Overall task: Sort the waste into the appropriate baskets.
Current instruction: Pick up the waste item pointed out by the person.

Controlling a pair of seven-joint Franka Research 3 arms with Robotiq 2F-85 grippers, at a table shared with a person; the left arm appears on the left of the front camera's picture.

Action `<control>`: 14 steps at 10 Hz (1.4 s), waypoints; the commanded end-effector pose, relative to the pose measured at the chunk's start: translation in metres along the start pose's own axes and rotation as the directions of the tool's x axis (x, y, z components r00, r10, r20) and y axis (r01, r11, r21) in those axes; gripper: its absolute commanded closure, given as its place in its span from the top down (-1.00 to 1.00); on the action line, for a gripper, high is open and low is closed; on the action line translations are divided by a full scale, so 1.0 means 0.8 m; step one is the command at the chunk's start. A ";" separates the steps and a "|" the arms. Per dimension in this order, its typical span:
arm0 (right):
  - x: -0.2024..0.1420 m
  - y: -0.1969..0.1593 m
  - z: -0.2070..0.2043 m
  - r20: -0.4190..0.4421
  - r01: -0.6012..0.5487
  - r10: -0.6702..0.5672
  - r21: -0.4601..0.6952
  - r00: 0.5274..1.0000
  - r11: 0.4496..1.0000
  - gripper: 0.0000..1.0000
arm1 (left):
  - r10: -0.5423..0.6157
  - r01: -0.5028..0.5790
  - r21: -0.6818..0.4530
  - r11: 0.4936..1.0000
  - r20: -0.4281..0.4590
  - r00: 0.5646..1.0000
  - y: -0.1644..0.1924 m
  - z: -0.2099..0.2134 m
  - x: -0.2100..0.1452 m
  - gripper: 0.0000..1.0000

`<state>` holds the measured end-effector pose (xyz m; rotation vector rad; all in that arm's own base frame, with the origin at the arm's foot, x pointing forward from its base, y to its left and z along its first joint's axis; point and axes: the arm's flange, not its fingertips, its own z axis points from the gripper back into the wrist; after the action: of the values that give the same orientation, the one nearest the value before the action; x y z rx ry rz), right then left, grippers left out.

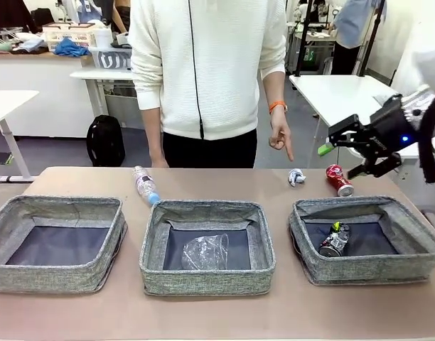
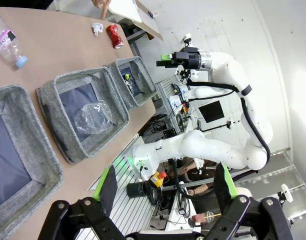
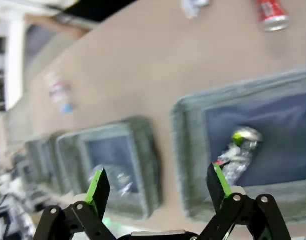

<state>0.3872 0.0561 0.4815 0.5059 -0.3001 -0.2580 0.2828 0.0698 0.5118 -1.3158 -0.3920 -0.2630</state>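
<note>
Three grey baskets stand in a row: the left basket (image 1: 54,278) holds nothing, the middle basket (image 1: 207,282) holds the clear cup (image 1: 205,252), and the right basket (image 1: 367,268) holds the crushed dark can (image 1: 335,239). Behind them on the table lie the bottle (image 1: 145,185), the paper wad (image 1: 296,177) and the red can (image 1: 339,180). My right gripper (image 1: 340,160) hangs open and empty above the table's far right, beside the red can (image 3: 271,12). High off the table's near side, my left gripper (image 2: 165,187) is open, nothing between its fingers.
A person in a white sweater stands at the far side, one hand (image 1: 280,138) pointing a finger down toward the paper wad. Bare tabletop lies in front of the baskets and between them and the far edge.
</note>
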 end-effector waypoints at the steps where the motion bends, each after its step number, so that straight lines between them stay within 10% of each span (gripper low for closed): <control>1: -0.006 -0.007 0.006 -0.049 0.020 -0.012 0.154 0.999 0.988 1.00 | -0.007 0.008 -0.018 1.000 0.010 1.000 -0.003 -0.001 0.001 1.00; 8: 0.079 0.034 -0.092 -0.015 -0.151 0.155 -0.338 0.988 0.929 1.00 | -0.007 0.008 -0.018 1.000 0.010 1.000 -0.003 -0.001 0.001 1.00; 14: 0.164 0.025 -0.237 -0.076 -0.386 0.388 -0.377 0.919 0.842 1.00 | -0.007 0.008 -0.018 1.000 0.010 1.000 -0.003 -0.001 0.001 1.00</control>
<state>0.5687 0.1102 0.3700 0.0664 -0.2872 0.0842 0.2827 0.0696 0.5117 -1.3159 -0.3915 -0.2632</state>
